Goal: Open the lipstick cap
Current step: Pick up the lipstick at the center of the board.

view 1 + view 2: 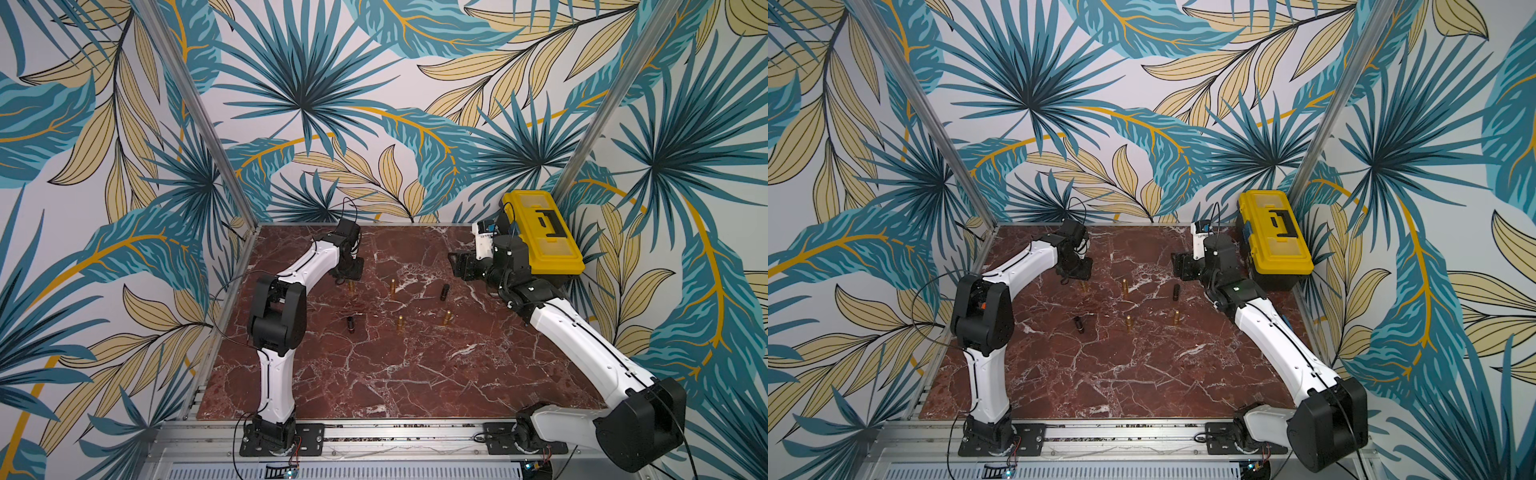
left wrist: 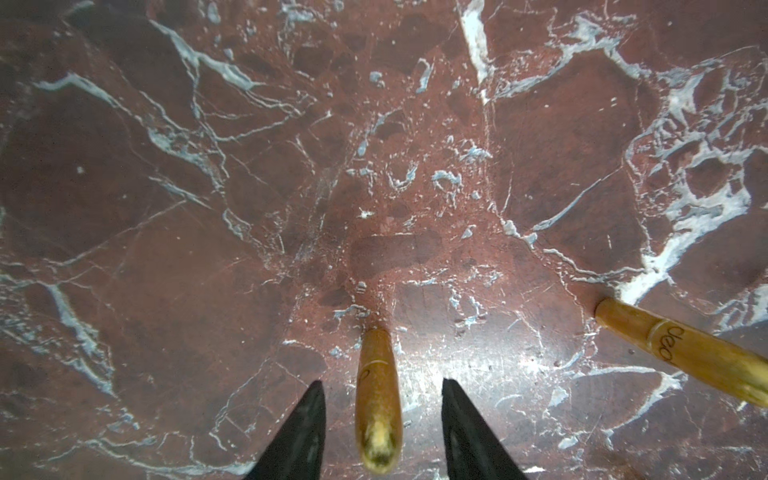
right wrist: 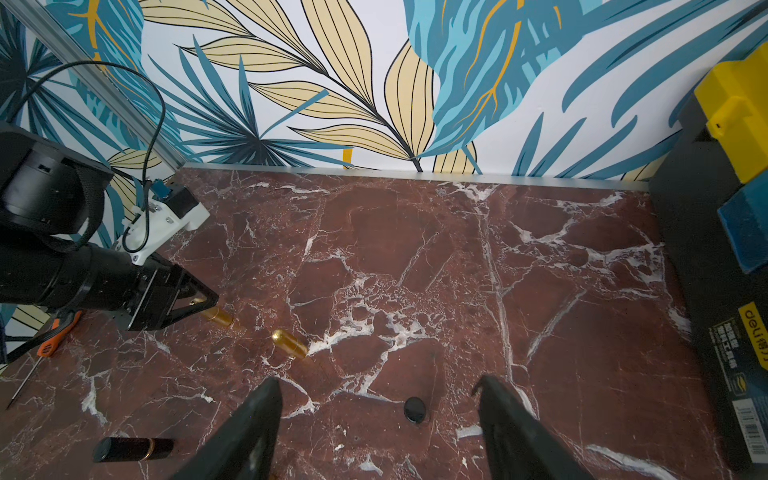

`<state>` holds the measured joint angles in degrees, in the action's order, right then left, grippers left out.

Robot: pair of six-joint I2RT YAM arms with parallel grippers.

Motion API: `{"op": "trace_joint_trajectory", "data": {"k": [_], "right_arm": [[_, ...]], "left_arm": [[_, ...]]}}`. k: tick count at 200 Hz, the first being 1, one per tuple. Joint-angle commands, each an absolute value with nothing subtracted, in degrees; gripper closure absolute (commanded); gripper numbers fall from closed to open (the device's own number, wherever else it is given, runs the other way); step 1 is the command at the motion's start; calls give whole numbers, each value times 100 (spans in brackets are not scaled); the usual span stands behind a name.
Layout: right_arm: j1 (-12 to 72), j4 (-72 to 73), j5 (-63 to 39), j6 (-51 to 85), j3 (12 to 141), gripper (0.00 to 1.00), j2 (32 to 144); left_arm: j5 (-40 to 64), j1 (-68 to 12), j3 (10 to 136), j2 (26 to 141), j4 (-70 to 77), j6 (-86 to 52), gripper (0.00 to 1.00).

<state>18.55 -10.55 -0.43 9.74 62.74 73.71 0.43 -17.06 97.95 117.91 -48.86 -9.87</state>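
Note:
A gold lipstick (image 2: 377, 399) stands upright on the red marble table at the back left, also seen in both top views (image 1: 351, 286) (image 1: 1084, 286). My left gripper (image 2: 382, 381) hangs over it, open, one finger on each side of its top with a gap on both sides; both top views show this gripper (image 1: 348, 277) (image 1: 1079, 275). My right gripper (image 3: 379, 379) is open in the air at the back right (image 1: 455, 264) and holds nothing. Below it, between its fingers, shows the round top of a black upright lipstick (image 3: 415, 410) (image 1: 444, 292).
More gold lipsticks stand mid-table (image 1: 392, 286) (image 1: 400, 324) (image 1: 446, 318); one is close to my left gripper (image 2: 681, 353). Another black lipstick (image 1: 351, 323) (image 3: 133, 449) stands upright. A yellow toolbox (image 1: 540, 232) fills the back right corner. An orange-handled screwdriver (image 3: 54, 336) lies far left.

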Motion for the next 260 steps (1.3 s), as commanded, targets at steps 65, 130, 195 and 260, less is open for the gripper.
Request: {"op": "trace_joint_trajectory", "data": {"k": [65,130,195,260], "right_arm": [[1902,-827,-20,939,6130,25,7585],[1912,-730,53,1011,6032,25,7583],[1915,-634,53,1054,5907,25,7578],[1915,-597,102,1072,5871,25,7617]], "left_arm": [[14,-1722,9649,11821,-4931,-1029,47],[33,-1718,9699,11873,-4931,-1038,66],[72,-1731,9518,11821,-4981,-1042,56],[9,-1731,9546,11817,-4993,-1055,62]]}}
